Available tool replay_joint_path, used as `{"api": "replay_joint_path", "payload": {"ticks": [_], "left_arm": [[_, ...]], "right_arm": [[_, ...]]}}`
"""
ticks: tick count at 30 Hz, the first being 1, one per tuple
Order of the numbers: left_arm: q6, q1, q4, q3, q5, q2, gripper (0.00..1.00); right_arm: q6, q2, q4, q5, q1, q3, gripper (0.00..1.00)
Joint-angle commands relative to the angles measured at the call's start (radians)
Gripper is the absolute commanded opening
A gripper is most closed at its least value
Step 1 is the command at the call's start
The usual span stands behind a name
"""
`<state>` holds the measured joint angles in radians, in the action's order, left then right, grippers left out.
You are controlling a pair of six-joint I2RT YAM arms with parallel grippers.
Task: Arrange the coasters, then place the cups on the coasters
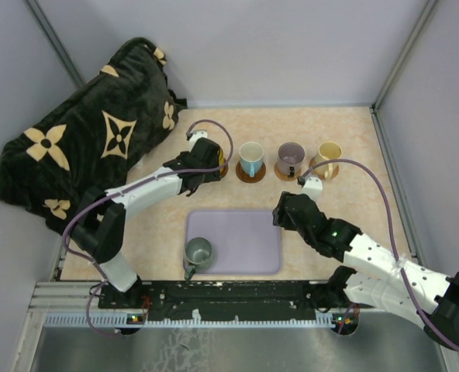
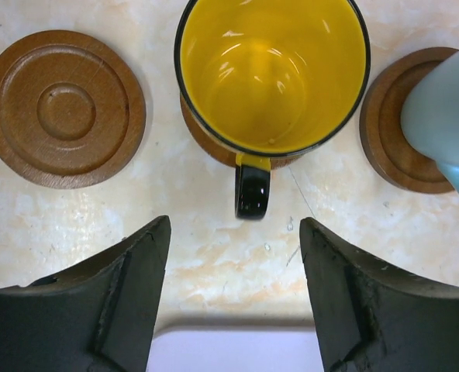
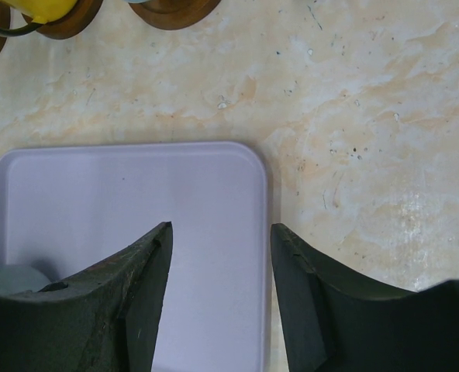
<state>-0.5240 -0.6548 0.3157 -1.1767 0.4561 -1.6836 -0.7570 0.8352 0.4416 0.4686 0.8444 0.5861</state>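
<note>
In the left wrist view a yellow cup point(image 2: 272, 74) with a black handle point(image 2: 253, 190) stands on a brown coaster point(image 2: 206, 141). My left gripper point(image 2: 235, 232) is open just short of that handle, touching nothing. An empty coaster point(image 2: 63, 108) lies to the cup's left. To its right a light blue cup point(image 2: 446, 108) rests on another coaster point(image 2: 388, 132). From above, the light blue cup point(image 1: 251, 159), the purple cup point(image 1: 290, 158) and the beige cup point(image 1: 328, 158) each sit on a coaster. A grey-green cup point(image 1: 198, 252) stands on the lavender tray point(image 1: 245, 240). My right gripper point(image 3: 220, 232) hangs open and empty over the tray's right edge point(image 3: 257, 201).
A black blanket with tan flower shapes point(image 1: 90, 139) is bunched at the back left, beside the left arm point(image 1: 136, 198). Grey walls close in the table on three sides. The arms' base rail point(image 1: 229, 298) runs along the near edge.
</note>
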Motion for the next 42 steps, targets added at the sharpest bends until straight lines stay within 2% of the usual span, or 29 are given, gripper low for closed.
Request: {"api": "replay_joint_path", "payload": {"ticks": [1,7,14,21,30,35,42], "left_arm": [[-0.01,-0.007,0.04,0.056,-0.043,0.108,0.75],[-0.029,-0.055,0.097,0.189,-0.066,0.324,0.76],[-0.033,-0.175,0.204,0.348,-0.109,0.642,0.83],[-0.073,-0.208,0.305,0.47,-0.273,0.912,0.84],[-0.067,-0.241,0.437,0.471,-0.416,0.972,0.83],[-0.114,-0.258,0.515,0.456,-0.495,0.971,0.72],[-0.188,-0.283,0.673,0.407,-0.536,0.935,0.72]], "right_arm": [[-0.01,-0.002,-0.048,0.01,0.009,-0.005,0.54],[0.0,0.006,-0.044,0.028,0.009,0.009,0.54],[0.001,0.026,-0.048,0.057,0.009,0.024,0.55],[0.003,0.088,-0.053,0.088,0.007,0.064,0.58],[-0.004,0.164,-0.098,0.049,0.007,0.082,0.58],[-0.026,0.19,-0.115,0.021,0.007,0.066,0.58],[-0.024,0.212,-0.13,0.016,0.008,0.061,0.57]]}}
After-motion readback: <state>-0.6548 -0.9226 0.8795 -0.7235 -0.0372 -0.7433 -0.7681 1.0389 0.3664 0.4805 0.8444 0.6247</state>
